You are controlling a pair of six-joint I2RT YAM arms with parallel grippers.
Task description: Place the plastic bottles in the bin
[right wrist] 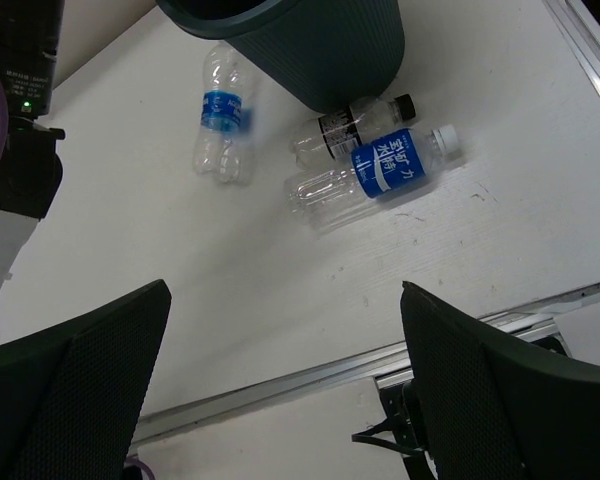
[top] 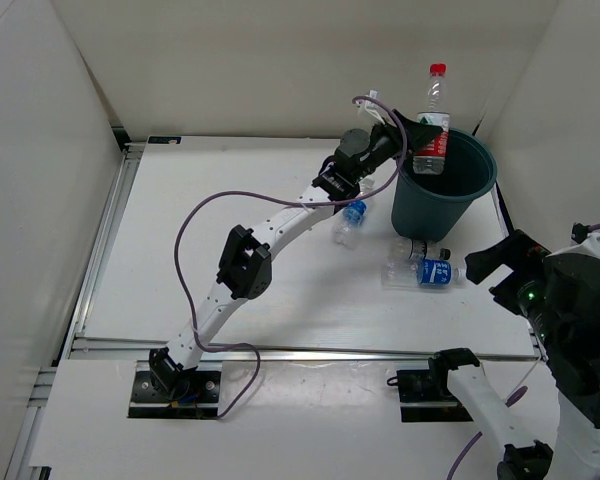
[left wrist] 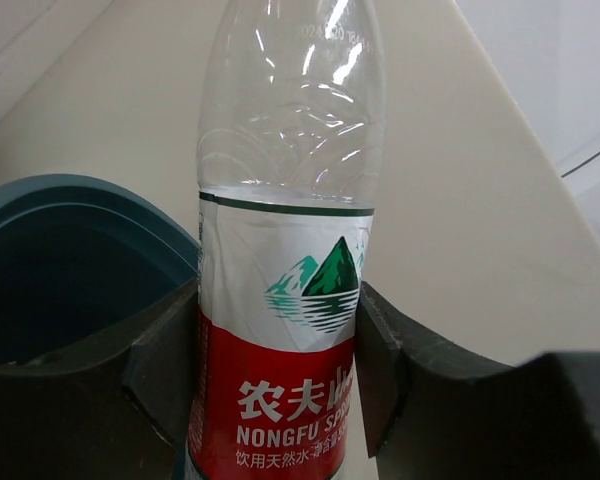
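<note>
My left gripper (top: 418,124) is opening to let go of the red-label, red-cap bottle (top: 433,120), which is upright above the rim of the dark teal bin (top: 450,195). In the left wrist view the fingers (left wrist: 165,370) are at both sides of the bottle's label (left wrist: 280,330), with the bin's rim (left wrist: 40,195) at the left. A blue-label bottle (top: 350,221) lies left of the bin. Another blue-label bottle (top: 428,273) lies in front of it. My right gripper (top: 500,268) is open and empty, raised at the right (right wrist: 285,380).
A small clear bottle with a dark label and black cap (right wrist: 348,121) lies against the bin's base (right wrist: 310,50), beside the blue-label bottle (right wrist: 378,172). The other blue-label bottle (right wrist: 219,112) lies further left. White walls enclose the table; a metal rail (top: 310,352) runs along the front.
</note>
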